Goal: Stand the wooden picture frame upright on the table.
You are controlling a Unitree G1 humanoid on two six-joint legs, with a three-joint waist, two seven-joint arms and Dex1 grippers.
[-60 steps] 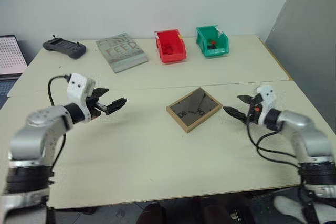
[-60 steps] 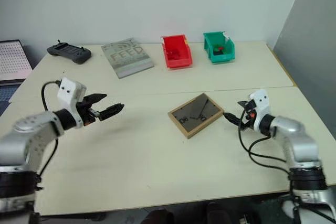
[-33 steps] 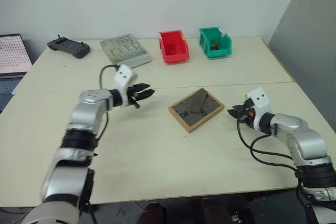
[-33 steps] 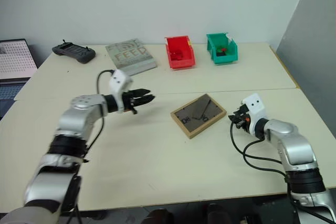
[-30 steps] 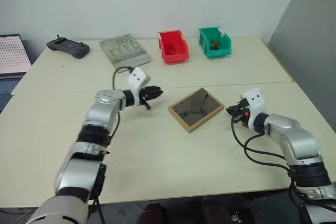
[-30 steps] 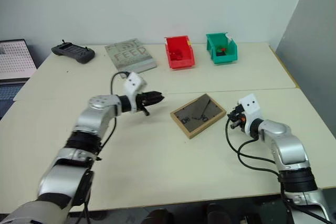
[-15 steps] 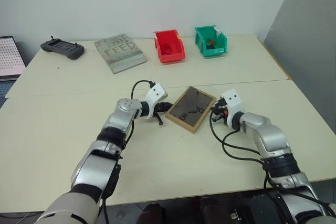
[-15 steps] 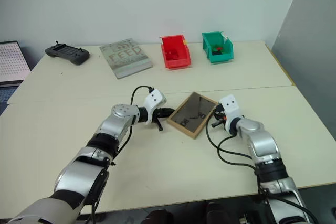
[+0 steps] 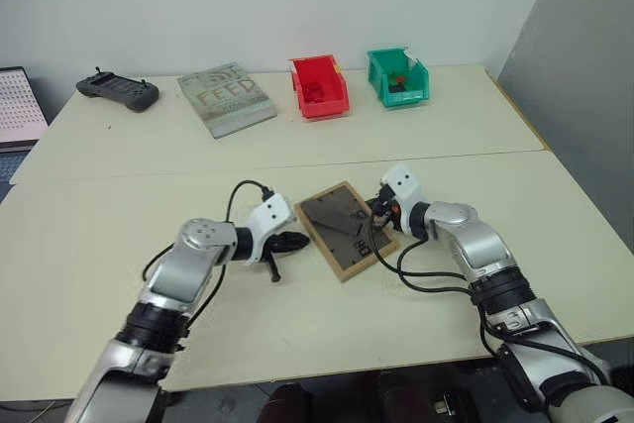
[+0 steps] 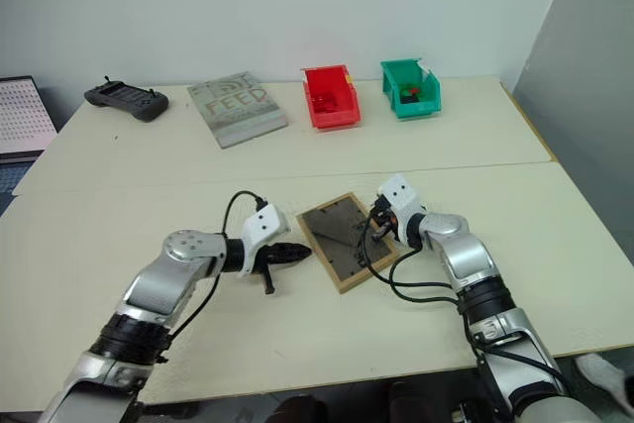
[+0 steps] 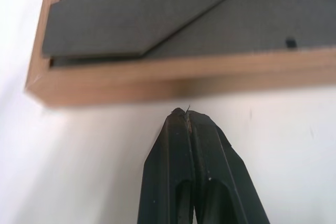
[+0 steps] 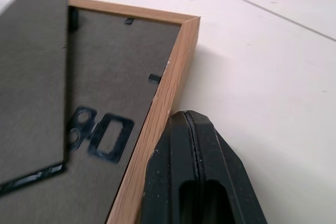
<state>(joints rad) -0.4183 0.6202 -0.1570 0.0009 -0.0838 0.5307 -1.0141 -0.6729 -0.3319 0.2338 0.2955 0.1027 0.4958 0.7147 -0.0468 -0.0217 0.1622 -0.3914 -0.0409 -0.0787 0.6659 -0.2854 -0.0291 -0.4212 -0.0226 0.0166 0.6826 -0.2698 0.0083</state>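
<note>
Both your arms have closed in on the wooden picture frame [image 9: 346, 228], which has turned and lies face down mid-table [image 9: 119, 294]. Left gripper [image 9: 297, 240] pinched together beside it; right gripper [image 12: 190, 124] likewise, against its edge.

The wooden picture frame [image 9: 347, 229] is seen lying flat, face down, on the pale cream worktop [image 9: 119, 245], just on the near side of the seam across it, about midway between the left and right edges. Its dark grey back panel and fold-out stand are turned upward, bordered by light wood.
</note>
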